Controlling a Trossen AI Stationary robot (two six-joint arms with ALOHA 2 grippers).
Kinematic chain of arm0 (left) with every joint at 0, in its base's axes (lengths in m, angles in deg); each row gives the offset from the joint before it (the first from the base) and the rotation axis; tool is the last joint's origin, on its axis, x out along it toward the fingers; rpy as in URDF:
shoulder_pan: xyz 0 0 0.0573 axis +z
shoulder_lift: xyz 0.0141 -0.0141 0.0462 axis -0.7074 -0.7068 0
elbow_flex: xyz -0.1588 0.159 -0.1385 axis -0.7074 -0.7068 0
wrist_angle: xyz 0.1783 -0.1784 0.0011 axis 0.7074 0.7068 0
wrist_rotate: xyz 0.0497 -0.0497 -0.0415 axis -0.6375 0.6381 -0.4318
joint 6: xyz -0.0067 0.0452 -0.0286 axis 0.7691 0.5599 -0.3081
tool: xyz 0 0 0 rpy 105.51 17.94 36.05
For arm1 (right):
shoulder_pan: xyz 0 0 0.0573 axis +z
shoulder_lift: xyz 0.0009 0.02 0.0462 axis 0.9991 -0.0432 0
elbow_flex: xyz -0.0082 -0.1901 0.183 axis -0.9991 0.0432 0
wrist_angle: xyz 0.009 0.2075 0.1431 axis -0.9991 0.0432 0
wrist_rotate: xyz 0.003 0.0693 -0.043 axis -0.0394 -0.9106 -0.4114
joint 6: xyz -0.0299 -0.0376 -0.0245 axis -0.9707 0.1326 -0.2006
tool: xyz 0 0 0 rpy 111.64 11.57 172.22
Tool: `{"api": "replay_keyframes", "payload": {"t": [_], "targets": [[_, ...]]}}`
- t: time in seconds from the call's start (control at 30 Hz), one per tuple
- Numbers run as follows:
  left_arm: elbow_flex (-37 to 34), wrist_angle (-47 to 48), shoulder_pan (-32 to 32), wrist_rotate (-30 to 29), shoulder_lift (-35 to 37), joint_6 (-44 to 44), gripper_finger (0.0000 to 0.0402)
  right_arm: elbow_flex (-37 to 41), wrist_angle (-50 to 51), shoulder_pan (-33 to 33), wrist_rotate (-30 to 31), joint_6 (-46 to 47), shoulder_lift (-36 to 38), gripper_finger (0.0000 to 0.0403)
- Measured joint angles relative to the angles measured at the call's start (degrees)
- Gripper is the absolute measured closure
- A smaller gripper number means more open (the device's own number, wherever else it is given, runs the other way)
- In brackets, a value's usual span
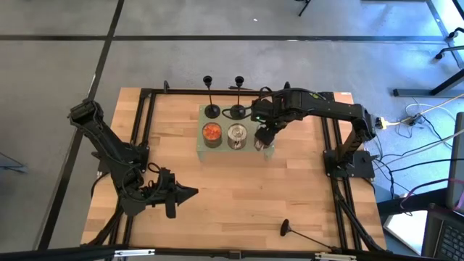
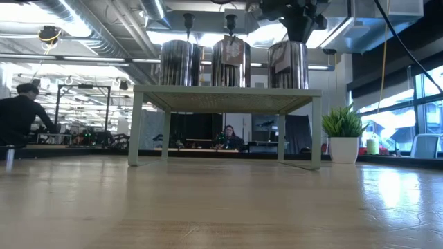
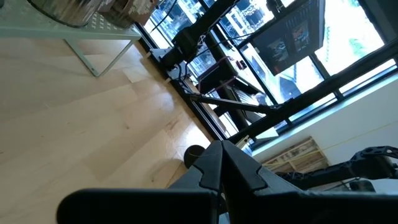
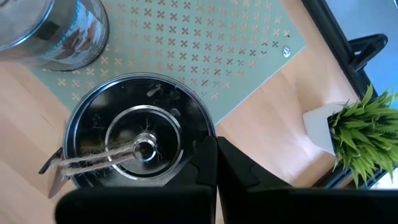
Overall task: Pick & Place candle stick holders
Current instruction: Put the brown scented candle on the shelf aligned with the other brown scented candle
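Fingers of the right gripper are pressed together w/ nothing between them. It hangs right over the dark tin can at the 3 o'clock end of the green shelf, not over a holder. The left gripper is also closed and empty, parked near the table's 8 o'clock side.

Task items: two candle stick holders stand upright on the shelf's 12 o'clock edge, the left holder and the right holder. The third holder lies on its side on the wooden table at approx. 5 o'clock, stem running toward the table edge.

Risks, as I judge them:
- The right arm runs close by the right holder. A sideways swing could clip the thin stem and tip it, and the left holder beside it could go too.
- If the closed gripper drops any lower, it could push the dark can toward the shelf's nearby 3 o'clock end.
- The lying holder's stem is thin and round, so a grab could make it roll or slip off the edge.

Hard to see:
- Can't tell if the fingertips touch the can lid; there may be a gap.
- From above, the gripper covers most of that can.
- At table level the upright holders' cup tops are in view, but the lying holder isn't visible at all.
- The orange can and silver can hide part of both upright bases at table level.
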Motion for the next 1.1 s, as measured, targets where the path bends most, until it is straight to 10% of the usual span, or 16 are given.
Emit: {"api": "replay_keyframes", "payload": {"t": [1.1], "targets": [[0.0,0.1,0.0,0.2,0.0,-0.7,0.0400,0.0,-1.7,0.8,-0.2,-16.5,0.0,0.0403]]}}
